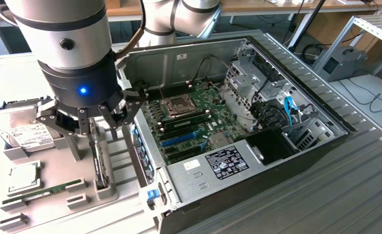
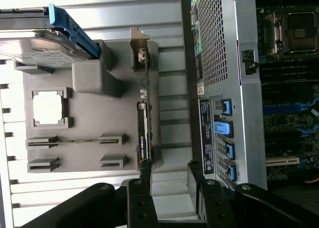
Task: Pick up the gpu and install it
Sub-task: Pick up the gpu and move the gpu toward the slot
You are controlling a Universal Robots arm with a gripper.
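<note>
Jaws part open and gripping nothing, hanging above the parts holder, apart from everything on it. The ribbed metal bench [image 1: 347, 195] carries the open computer case [image 1: 308, 87], lying on its side with the motherboard [image 1: 198, 112] exposed. Just beside it, on the exterior view's left, is the grey parts holder [image 1: 54, 168]. On that holder, from large to small: the silver hard drive [image 1: 22, 129], the gpu [image 1: 100, 165] standing on its long edge in a slot nearest the case, a square processor chip [image 1: 23, 176], and the green memory stick [image 1: 45, 191].

Step in hand, as I judge it: the approach to the pick, with the card not yet touched and nothing installed. In the wrist view the gpu [image 2: 143, 133] runs toward one black finger [image 2: 140, 200] rather than the gap. The grasp would therefore seem to call for a sideways correction, so that the jaws straddle the thin upper edge.
</note>
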